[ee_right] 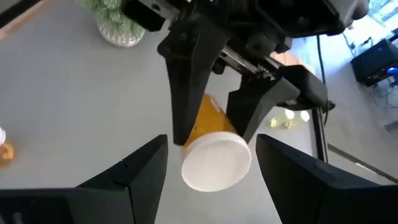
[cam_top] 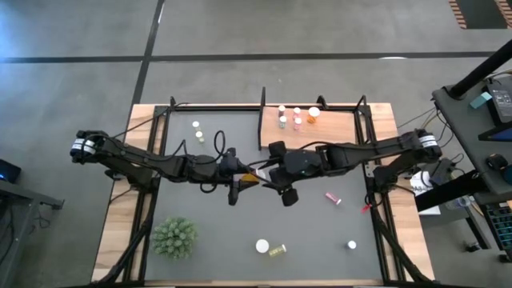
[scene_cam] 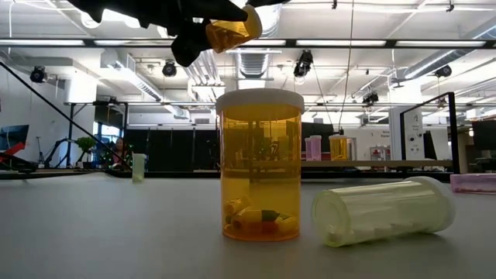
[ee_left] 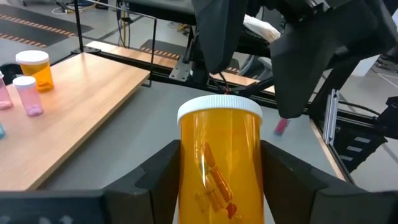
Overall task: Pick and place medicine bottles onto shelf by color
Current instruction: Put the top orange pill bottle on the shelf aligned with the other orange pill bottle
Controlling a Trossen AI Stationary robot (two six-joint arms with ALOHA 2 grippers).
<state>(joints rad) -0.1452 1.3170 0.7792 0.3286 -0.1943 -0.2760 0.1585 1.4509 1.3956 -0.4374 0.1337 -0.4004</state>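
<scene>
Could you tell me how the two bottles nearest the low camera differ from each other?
The orange bottle with a white cap stands upright, while the pale yellow-green bottle beside it lies on its side. The orange one shows capsules at its bottom; the yellow-green one's contents are unclear. Both are translucent cylinders resting on the grey mat.

Two slim black jointed arms cross the middle of the frame, the left arm (cam_top: 144,164) and the right arm (cam_top: 360,154), each ending outward in a white-banded cuff. Thin black cables loop along their links. Matte black angular fingers (ee_left: 155,177) taper like flat wedges.
</scene>
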